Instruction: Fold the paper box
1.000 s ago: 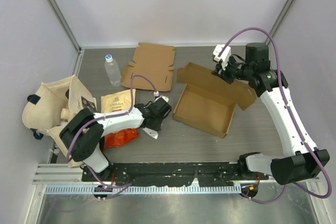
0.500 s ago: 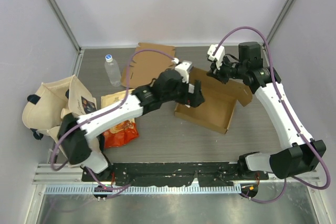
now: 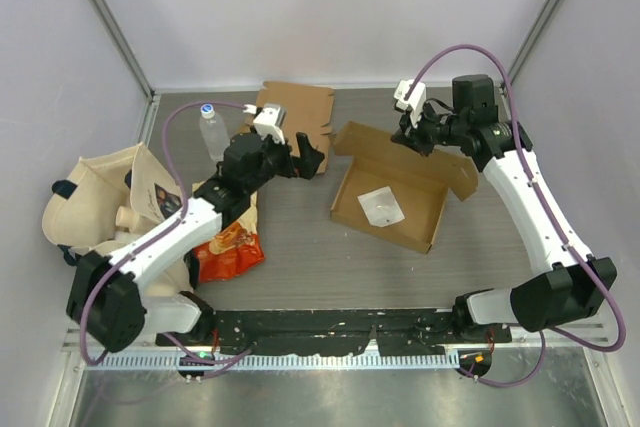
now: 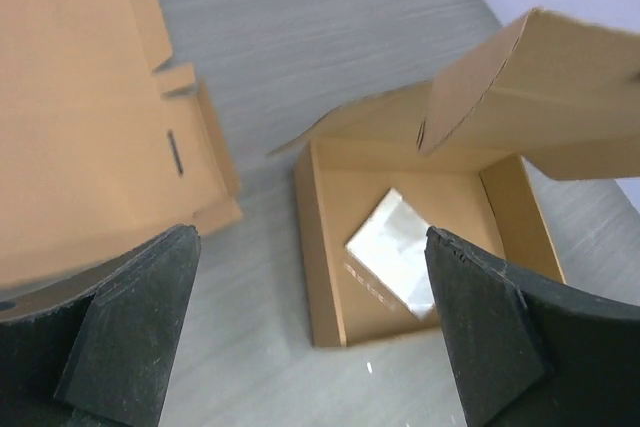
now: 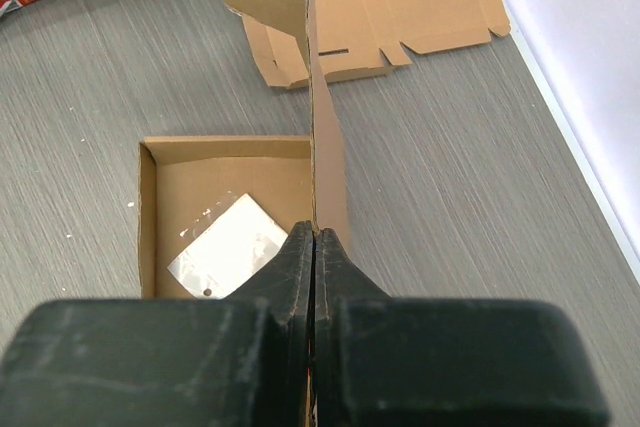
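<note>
Left pincer point(image 3: 310, 158) hung wide apart and empty, just left of the paper box point(image 3: 425, 209) mid-counter. Right pincer point(image 3: 410, 137) was clamped on its raised lid point(image 3: 365, 142). Closing step, I'd judge: next, swing the lid down.

The whole bench point(image 3: 300, 257) is being taken in from high above and behind the arm bases, facing down. From the left wrist, it is being viewed obliquely from farther off, between the fingers of the left end effector point(image 4: 310, 237). From the right wrist, the paper box point(image 5: 195, 192) is being viewed at close range, along the right end effector point(image 5: 315, 232). The box and the flat cardboard sheet point(image 3: 300, 107) are being shared by all three views.
</note>
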You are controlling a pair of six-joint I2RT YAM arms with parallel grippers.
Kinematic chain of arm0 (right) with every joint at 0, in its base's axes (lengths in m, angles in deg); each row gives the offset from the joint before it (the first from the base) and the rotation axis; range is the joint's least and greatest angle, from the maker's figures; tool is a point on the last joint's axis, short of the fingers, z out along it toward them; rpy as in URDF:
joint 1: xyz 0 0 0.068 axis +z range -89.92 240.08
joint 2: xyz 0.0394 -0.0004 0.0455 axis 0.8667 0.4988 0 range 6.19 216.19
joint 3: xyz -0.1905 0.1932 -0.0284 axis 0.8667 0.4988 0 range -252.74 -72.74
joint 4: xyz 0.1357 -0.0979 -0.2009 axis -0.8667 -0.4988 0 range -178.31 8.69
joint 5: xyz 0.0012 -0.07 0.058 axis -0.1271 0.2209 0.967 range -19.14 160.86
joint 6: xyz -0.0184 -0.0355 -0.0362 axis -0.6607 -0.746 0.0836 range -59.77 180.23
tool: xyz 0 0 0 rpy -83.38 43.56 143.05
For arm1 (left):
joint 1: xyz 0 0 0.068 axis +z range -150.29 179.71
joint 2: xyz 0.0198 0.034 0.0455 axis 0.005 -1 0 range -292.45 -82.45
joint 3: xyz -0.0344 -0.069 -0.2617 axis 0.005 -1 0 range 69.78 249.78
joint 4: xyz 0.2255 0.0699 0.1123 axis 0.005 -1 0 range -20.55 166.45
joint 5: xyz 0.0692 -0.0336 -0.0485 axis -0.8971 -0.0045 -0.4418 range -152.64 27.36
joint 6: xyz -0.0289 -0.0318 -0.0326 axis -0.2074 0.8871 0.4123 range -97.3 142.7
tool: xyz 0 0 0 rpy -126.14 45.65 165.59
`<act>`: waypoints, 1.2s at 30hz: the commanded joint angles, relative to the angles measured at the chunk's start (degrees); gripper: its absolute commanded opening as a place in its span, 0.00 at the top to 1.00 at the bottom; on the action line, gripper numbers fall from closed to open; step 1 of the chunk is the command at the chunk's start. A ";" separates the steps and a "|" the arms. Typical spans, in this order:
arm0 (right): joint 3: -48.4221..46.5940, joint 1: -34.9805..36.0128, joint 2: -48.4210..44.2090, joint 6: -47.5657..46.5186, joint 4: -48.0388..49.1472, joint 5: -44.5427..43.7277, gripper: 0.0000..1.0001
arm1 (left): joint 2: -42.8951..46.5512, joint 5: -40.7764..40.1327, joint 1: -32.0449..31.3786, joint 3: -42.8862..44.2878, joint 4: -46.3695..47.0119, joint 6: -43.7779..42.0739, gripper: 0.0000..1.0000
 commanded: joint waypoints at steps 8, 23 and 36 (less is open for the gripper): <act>-3.76 0.39 1.56 1.00 0.39 4.40 0.99 | -19.69 13.99 0.12 6.40 27.73 -28.81 0.06; -0.60 0.39 1.92 17.57 11.70 -2.95 0.99 | -28.58 22.79 1.35 14.07 24.91 -25.58 1.00; 13.54 -6.28 -20.48 54.51 7.77 -43.41 0.19 | -29.02 21.03 2.23 18.01 13.77 -19.24 1.00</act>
